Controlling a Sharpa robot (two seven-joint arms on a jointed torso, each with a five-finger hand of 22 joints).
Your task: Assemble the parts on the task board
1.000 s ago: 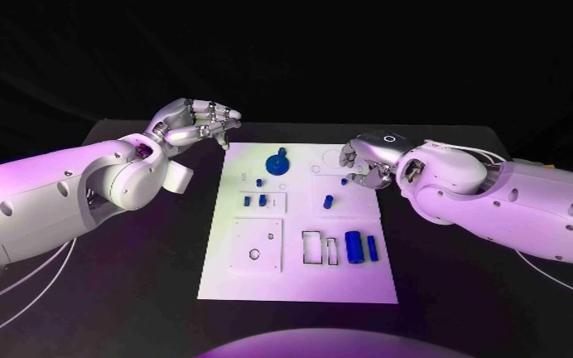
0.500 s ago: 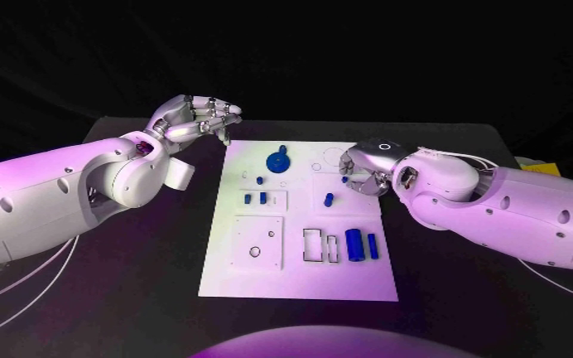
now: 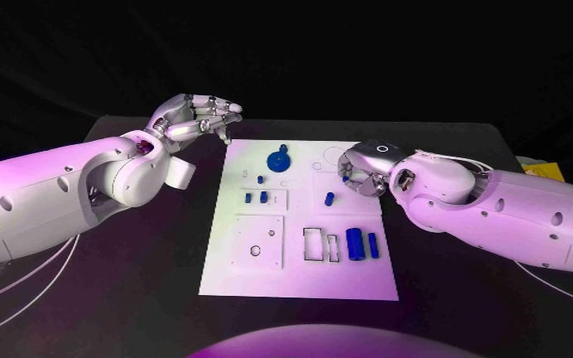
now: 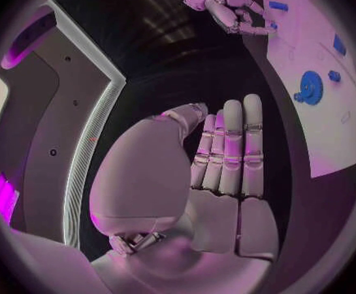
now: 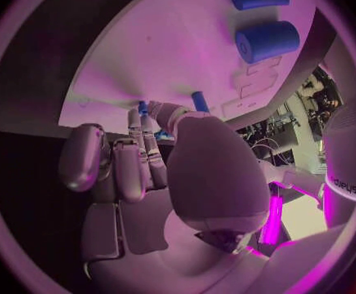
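The white task board point(image 3: 299, 271) lies mid-table with a blue gear point(image 3: 278, 162) at its far end. Small blue pegs point(image 3: 254, 198) stand left of centre, and one peg point(image 3: 329, 200) stands in the middle. A thick blue cylinder point(image 3: 353, 245) lies beside a thinner one point(image 3: 372, 247). My right hand point(image 3: 361, 171) hangs over the board's right edge, fingers curled down around a small blue peg point(image 3: 346, 181); a grip cannot be made out. The right wrist view has a blue tip point(image 5: 142, 106) at the fingertips. My left hand point(image 3: 197, 119) hovers beyond the far left corner, holding nothing.
In the left wrist view the board point(image 4: 341, 137) and the gear point(image 4: 310, 87) lie off to one side, with my right hand point(image 4: 236, 14) beyond them. The right wrist view has both cylinders point(image 5: 266, 40) on the board point(image 5: 170, 52). Black table surrounds the board.
My right hand and forearm have crept a little to the left over the board's edge. My left hand has stayed in place. The parts on the board have not moved.
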